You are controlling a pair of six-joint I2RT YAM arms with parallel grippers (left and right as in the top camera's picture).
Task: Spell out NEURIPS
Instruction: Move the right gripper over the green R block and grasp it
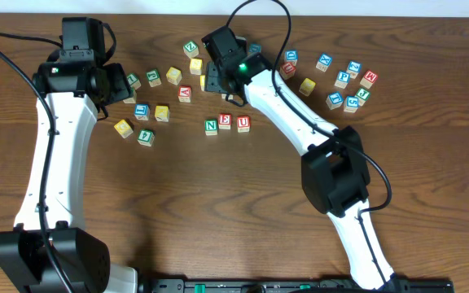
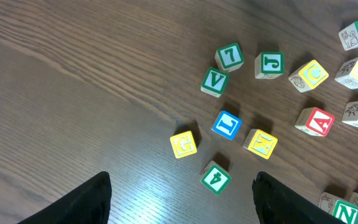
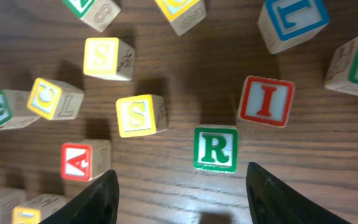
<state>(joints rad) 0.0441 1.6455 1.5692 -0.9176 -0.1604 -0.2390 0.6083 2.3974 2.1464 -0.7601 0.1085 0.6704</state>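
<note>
Blocks N [image 1: 211, 125], E [image 1: 225, 121] and U [image 1: 243, 124] stand in a row at mid-table. My right gripper [image 1: 215, 78] is open and empty, hovering behind that row. In the right wrist view the gripper [image 3: 182, 199] has a green R block [image 3: 215, 149] just ahead between its fingers. A red I block [image 3: 266, 101] and a yellow S block [image 3: 140, 115] lie beyond it. A blue P block [image 1: 344, 79] sits in the right cluster. My left gripper [image 1: 125, 84] [image 2: 182, 202] is open and empty above the left cluster.
The left cluster holds a yellow G [image 2: 184, 144], a green 4 [image 2: 215, 178], a blue L [image 2: 227, 124], a yellow N [image 2: 260, 143], a green V [image 2: 214, 81] and a red A [image 2: 314, 121]. Several more blocks sit at the back right [image 1: 352, 103].
</note>
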